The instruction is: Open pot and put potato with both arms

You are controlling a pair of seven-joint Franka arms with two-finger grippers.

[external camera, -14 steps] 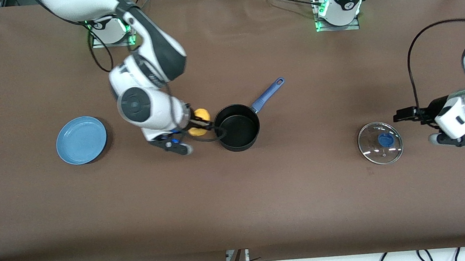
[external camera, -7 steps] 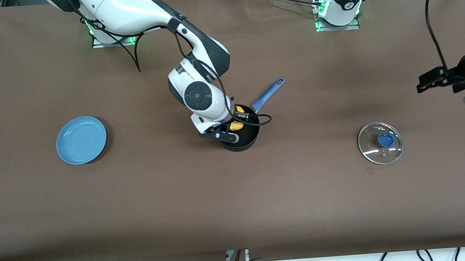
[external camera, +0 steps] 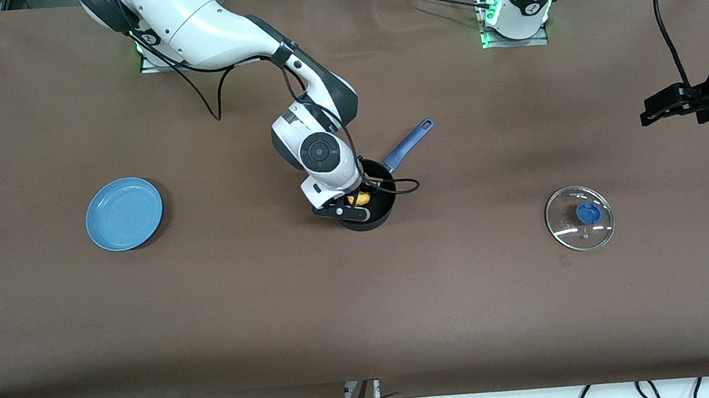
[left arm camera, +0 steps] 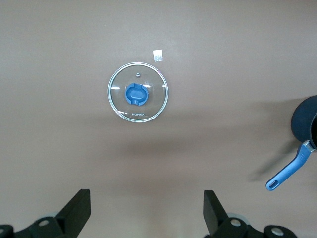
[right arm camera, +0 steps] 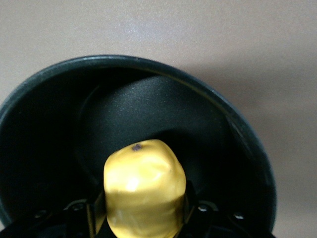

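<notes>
The black pot (external camera: 377,213) with its blue handle (external camera: 409,144) stands open near the table's middle. My right gripper (external camera: 362,196) is down inside the pot's mouth, shut on the yellow potato (external camera: 361,197). In the right wrist view the potato (right arm camera: 143,193) sits between the jaws over the pot's black inside (right arm camera: 148,109). The glass lid (external camera: 579,217) with its blue knob lies flat on the table toward the left arm's end; it also shows in the left wrist view (left arm camera: 138,92). My left gripper (external camera: 671,107) is open and empty, raised near that end of the table, its fingers (left arm camera: 74,210) spread wide.
A flat light-blue plate (external camera: 124,213) lies toward the right arm's end of the table. A black cable loops from the right wrist beside the pot's rim. The pot's handle points toward the robots' bases.
My right gripper has carried the potato from beside the pot to over it and lowered it into the pot's mouth. My left gripper has risen and drawn away from the lid.
</notes>
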